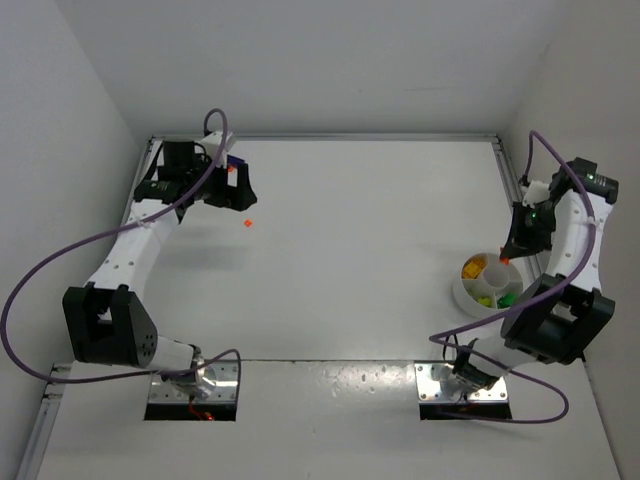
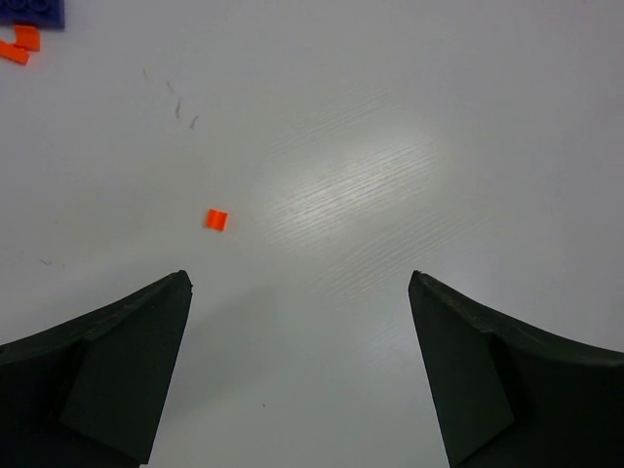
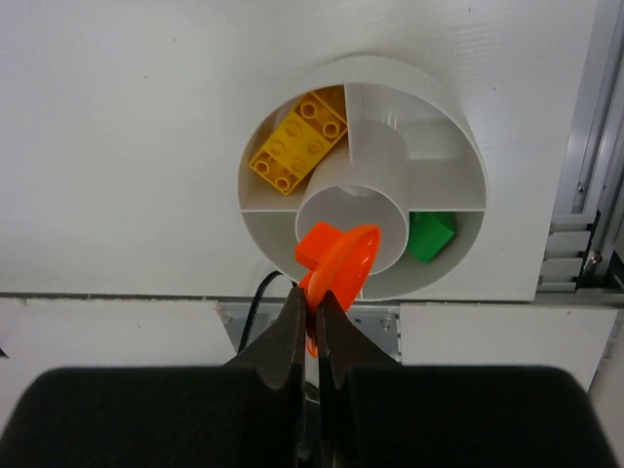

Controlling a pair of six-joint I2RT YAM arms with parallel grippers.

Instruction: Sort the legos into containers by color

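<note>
My right gripper (image 3: pixel 314 307) is shut on an orange lego piece (image 3: pixel 341 265) with a round dish-like part, held over the near rim of the round white divided dish (image 3: pixel 458 127). A yellow brick (image 3: pixel 297 141) lies in the upper-left compartment and a green brick (image 3: pixel 430 236) in the right one. In the top view the dish (image 1: pixel 462 292) sits at the right under the right gripper (image 1: pixel 510 255). My left gripper (image 2: pixel 299 292) is open and empty above the table; a small orange brick (image 2: pixel 215 219) lies just ahead of its left finger, also seen in the top view (image 1: pixel 246 224).
A blue plate (image 2: pixel 34 12) and two orange pieces (image 2: pixel 19 45) lie at the far left corner of the left wrist view. A metal rail (image 3: pixel 585 146) runs along the table's right edge beside the dish. The white walls close in the table.
</note>
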